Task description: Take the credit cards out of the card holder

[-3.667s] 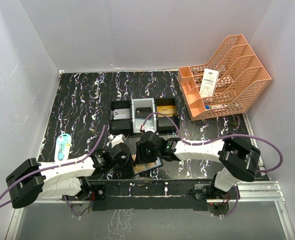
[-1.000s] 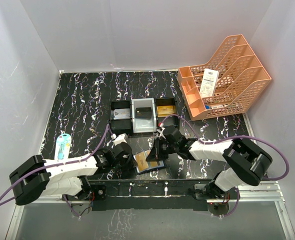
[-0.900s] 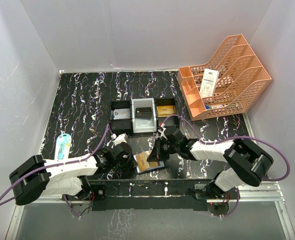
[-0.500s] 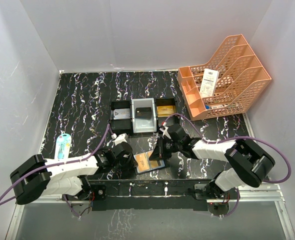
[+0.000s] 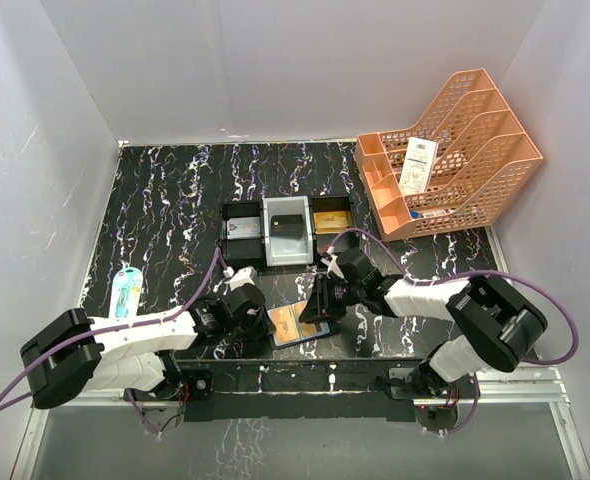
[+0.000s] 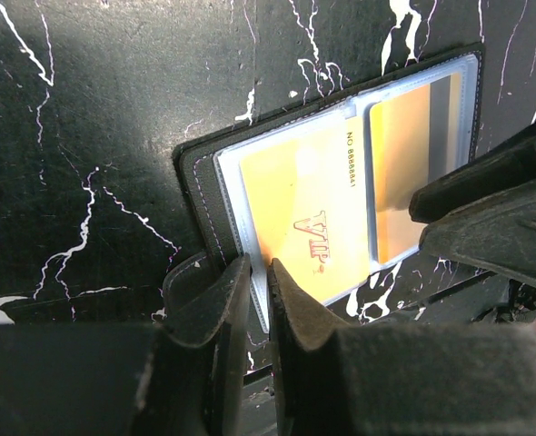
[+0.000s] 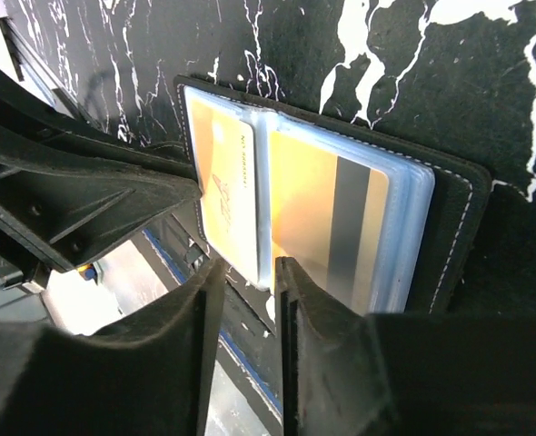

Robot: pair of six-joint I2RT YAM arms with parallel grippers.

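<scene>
The card holder [image 5: 297, 325] lies open near the table's front edge, with clear sleeves inside a dark border [image 6: 195, 168]. A gold card printed VIP [image 6: 313, 209] sits in one sleeve. A second gold card [image 6: 400, 173] sits in the other, its dark stripe showing in the right wrist view [image 7: 322, 218]. My left gripper [image 6: 260, 272] is slightly open at the holder's near left edge. My right gripper [image 7: 250, 272] reaches in from the right. Its jaws stand a little apart, with the corner of a sleeve between the tips.
A row of three small bins [image 5: 287, 232] holding cards stands behind the holder. An orange mesh rack [image 5: 450, 160] with a white slip [image 5: 417, 165] is at the back right. A blue-white packet [image 5: 126, 293] lies at the left. The metal rail [image 5: 305, 375] runs along the front edge.
The right gripper has drawn back toward the holder's right side. The holder now lies more open. The left gripper has stayed at its left edge.
</scene>
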